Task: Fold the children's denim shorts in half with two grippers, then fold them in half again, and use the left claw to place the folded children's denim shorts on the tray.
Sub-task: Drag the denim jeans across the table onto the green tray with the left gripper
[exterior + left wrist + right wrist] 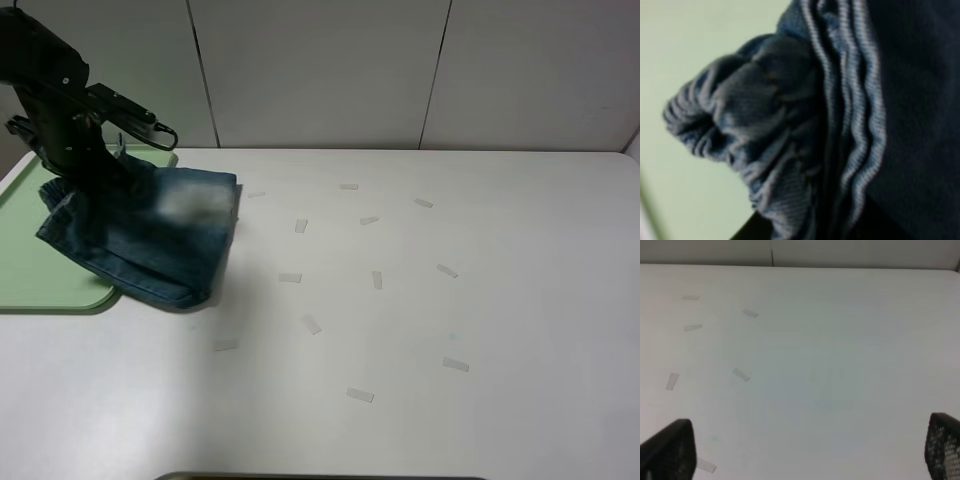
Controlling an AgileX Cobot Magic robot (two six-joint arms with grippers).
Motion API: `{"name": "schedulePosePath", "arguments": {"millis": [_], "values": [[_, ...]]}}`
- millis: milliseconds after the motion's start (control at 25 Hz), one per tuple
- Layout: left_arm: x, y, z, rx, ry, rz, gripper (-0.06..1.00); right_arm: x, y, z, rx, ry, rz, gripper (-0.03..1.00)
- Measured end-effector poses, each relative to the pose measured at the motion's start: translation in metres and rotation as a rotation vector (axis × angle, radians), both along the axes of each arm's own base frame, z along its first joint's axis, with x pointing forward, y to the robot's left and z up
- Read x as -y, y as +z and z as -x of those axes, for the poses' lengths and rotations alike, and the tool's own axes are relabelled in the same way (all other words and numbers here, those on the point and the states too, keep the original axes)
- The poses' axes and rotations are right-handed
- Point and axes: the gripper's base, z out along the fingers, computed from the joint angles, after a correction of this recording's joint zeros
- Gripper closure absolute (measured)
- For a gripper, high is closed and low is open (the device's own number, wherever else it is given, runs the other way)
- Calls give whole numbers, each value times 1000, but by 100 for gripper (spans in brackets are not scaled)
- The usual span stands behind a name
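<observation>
Bunched denim fills our left wrist view: the children's denim shorts [790,130], their gathered waistband crumpled so near the lens that it blurs, with pale green behind it. From the high camera we see the white table [420,300] spread wide, dotted with small strips of pale tape [360,395], and behind it a wall of light panels [320,70] split by dark seams. At the table's left edge sits the tray [40,270], pale green with a low rim, cut off by the picture's edge. We find the shorts folded into a thick bundle, hanging partly over the tray's right rim and partly over the bare table, a faded patch on the upper layer. The left claw [85,165] comes down on the bundle's left end and is clamped shut on the shorts; we cannot make out its fingertips, which are buried in cloth, and motion blur softens the fabric. We cannot tell whether the bundle rests on the tray or hangs just above it. In the right wrist view we see only the two dark fingertips [667,452] of the right gripper [805,455], spread wide apart over bare table with nothing between them; that arm lies outside the high view
</observation>
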Motion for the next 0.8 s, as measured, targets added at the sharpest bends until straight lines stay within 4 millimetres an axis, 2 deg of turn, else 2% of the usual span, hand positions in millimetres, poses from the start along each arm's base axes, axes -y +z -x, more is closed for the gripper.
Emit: {"name": "schedulePosePath", "arguments": {"millis": [440, 640, 800], "values": [[-56, 7, -2, 21, 72, -159, 76, 0, 0, 0, 0, -2, -2, 27], [-69, 9, -2, 54, 119, -191, 76, 1, 0, 0, 0, -19, -7, 27], [-71, 12, -6, 98, 107, -209, 76, 2, 0, 0, 1, -24, -4, 27]]}}
